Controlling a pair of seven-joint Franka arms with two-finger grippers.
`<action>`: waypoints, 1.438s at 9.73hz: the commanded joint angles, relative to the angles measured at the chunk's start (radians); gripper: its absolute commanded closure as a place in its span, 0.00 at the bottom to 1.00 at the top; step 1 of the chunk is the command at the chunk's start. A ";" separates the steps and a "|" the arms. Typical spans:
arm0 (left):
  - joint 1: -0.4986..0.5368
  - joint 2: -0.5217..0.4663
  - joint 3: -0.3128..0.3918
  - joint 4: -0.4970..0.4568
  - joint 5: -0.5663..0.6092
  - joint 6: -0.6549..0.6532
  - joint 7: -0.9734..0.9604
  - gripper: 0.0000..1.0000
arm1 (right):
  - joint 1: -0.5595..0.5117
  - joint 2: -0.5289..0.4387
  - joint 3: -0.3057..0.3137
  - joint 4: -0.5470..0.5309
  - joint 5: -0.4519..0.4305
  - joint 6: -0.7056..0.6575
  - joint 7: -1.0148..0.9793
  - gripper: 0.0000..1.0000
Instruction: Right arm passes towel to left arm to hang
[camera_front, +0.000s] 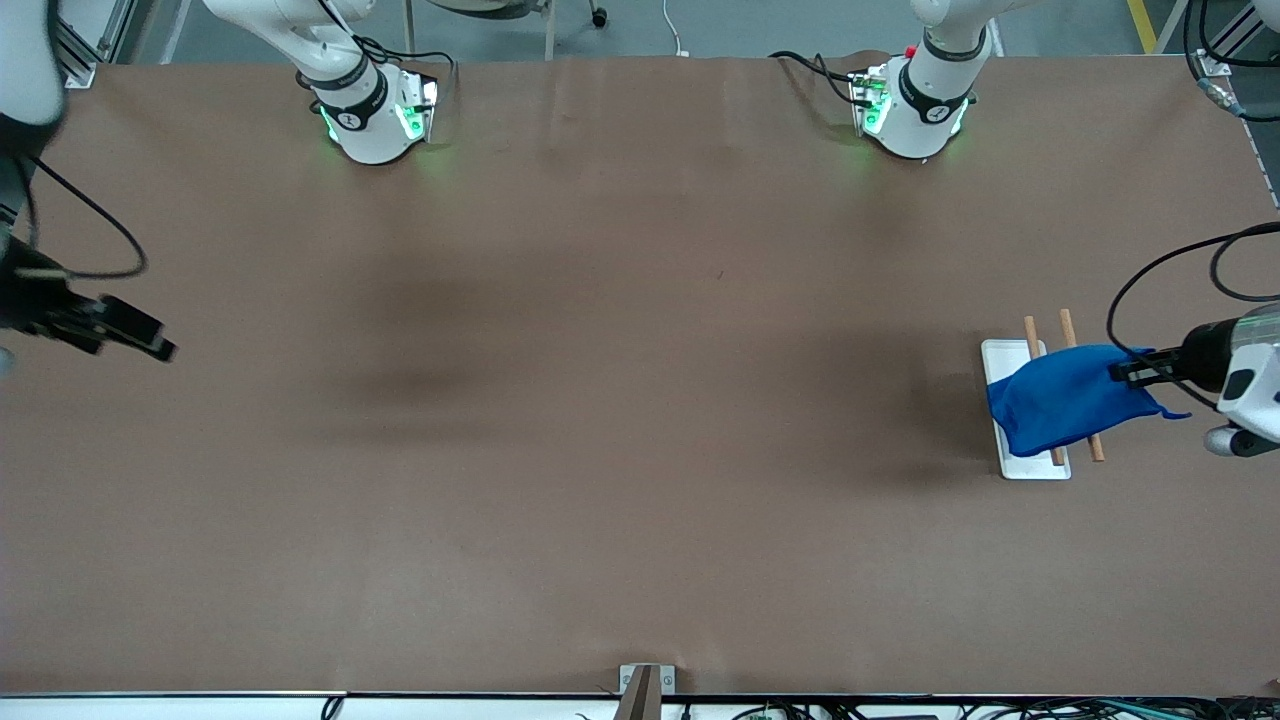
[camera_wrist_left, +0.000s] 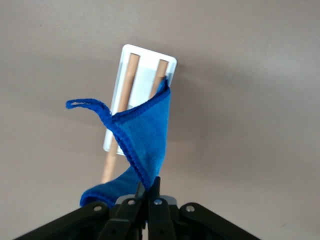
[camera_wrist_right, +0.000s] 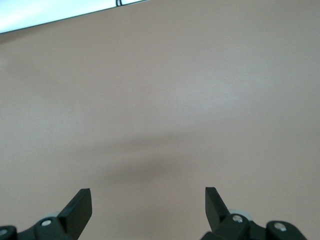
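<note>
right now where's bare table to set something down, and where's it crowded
Bare brown table runs from the two arm bases down to the front-camera edge, between the open right gripper and the white rack base. It is crowded at the left arm's end: the left gripper holds the towel over the rack's wooden rods.

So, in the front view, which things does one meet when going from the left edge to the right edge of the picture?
Right gripper over the table → right arm's base → left arm's base → white rack with the towel draped on it → left gripper holding the towel.
</note>
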 joint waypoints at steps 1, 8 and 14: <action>0.067 0.034 -0.004 -0.001 0.051 -0.008 0.123 1.00 | -0.009 -0.030 0.001 0.128 -0.071 -0.203 0.002 0.00; 0.196 0.123 -0.006 -0.003 0.048 0.041 0.235 0.99 | -0.077 -0.027 0.060 0.178 -0.077 -0.260 0.002 0.00; 0.258 0.125 -0.015 0.011 -0.096 0.064 0.343 0.00 | -0.075 -0.025 0.057 0.178 -0.122 -0.245 -0.020 0.00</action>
